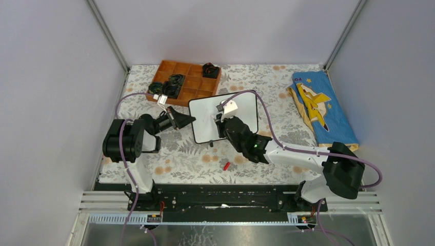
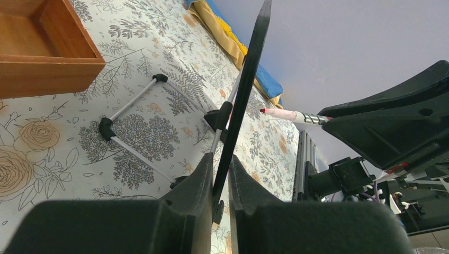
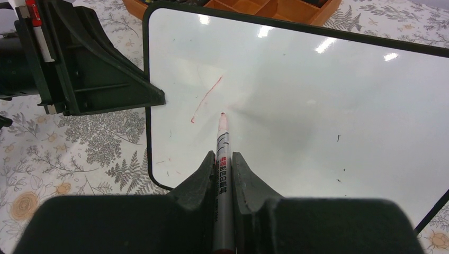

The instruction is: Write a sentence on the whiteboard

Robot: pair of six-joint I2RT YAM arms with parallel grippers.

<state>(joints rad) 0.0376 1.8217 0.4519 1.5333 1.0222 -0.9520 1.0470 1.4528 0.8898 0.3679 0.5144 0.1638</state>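
We held the whiteboard (image 1: 246, 115) propped up just on the near side of the orange compartment tray (image 1: 191, 82), our left gripper (image 2: 219, 164) pinching its left edge. Our right gripper (image 3: 223, 159) was clamped on a red marker (image 3: 223, 140). Its tip lay beside one slanted red stroke (image 3: 206, 98); whether it touched the board we could not tell.

No readable text on whiteboard (image 3: 317, 106) or marker (image 3: 223, 153) label

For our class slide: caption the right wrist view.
Right gripper holds a marker over the whiteboard, beside a single red stroke.
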